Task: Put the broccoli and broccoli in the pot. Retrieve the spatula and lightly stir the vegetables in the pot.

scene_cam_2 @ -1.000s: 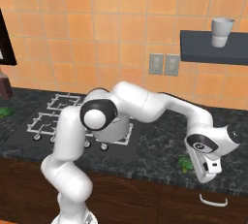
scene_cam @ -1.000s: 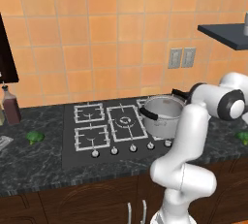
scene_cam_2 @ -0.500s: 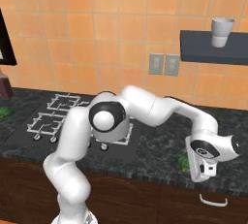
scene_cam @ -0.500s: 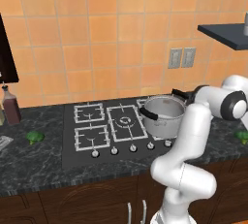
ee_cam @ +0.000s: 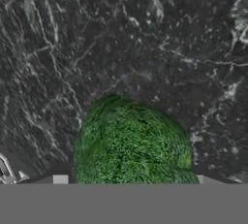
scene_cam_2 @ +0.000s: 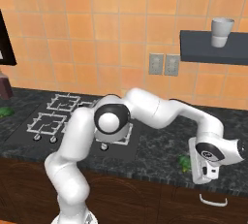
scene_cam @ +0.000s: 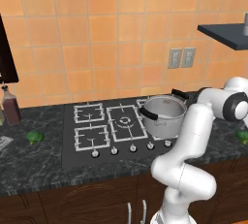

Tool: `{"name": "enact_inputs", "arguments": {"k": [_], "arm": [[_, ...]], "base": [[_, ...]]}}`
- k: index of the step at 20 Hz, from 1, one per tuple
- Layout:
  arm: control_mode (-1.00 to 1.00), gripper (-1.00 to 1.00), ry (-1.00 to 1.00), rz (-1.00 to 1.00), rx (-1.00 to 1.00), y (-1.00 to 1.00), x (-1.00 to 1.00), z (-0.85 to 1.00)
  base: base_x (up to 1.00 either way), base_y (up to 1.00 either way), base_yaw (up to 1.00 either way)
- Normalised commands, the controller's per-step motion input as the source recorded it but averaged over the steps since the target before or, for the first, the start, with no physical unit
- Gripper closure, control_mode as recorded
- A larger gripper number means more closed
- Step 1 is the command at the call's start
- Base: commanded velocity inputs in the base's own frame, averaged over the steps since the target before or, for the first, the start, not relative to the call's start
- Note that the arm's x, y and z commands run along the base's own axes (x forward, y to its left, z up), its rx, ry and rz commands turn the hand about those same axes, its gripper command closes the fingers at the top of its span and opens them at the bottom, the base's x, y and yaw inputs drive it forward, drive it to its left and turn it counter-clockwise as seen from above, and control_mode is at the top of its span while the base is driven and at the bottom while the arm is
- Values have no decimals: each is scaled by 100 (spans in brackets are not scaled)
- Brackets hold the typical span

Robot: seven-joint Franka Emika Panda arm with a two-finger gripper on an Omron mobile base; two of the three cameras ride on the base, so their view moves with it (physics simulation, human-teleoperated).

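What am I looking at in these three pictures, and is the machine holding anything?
A white robot arm works at a dark stone counter in a rendered kitchen. Two pictures come from cameras behind it, left and right; the third looks down from its hand. A steel pot sits on the stove. One broccoli lies at the counter's left end, another broccoli right under the gripper. Whether the jaws have closed on it cannot be told.

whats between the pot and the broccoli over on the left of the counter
The stove's burner grates lie between the pot and the left broccoli in the left base view, then bare dark counter.
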Motion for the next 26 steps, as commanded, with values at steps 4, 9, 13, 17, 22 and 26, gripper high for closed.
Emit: {"name": "enact_inputs", "arguments": {"k": [4, 9, 13, 17, 22, 26], "arm": [[-100, 100, -12, 12, 0, 17, -1, 14], [-100, 100, -39, 17, -2, 43, -13, 83], [-100, 100, -44, 9, -3, 52, -30, 32], [-100, 100, -23, 12, -25, 74, -25, 52], [-100, 100, -2, 2, -27, 68, -3, 90], [-100, 100, -4, -11, -31, 100, -4, 27]], "base": [[0, 0, 0], [0, 0, 0], [0, 0, 0], [0, 0, 0], [0, 0, 0], [0, 0, 0]]}}
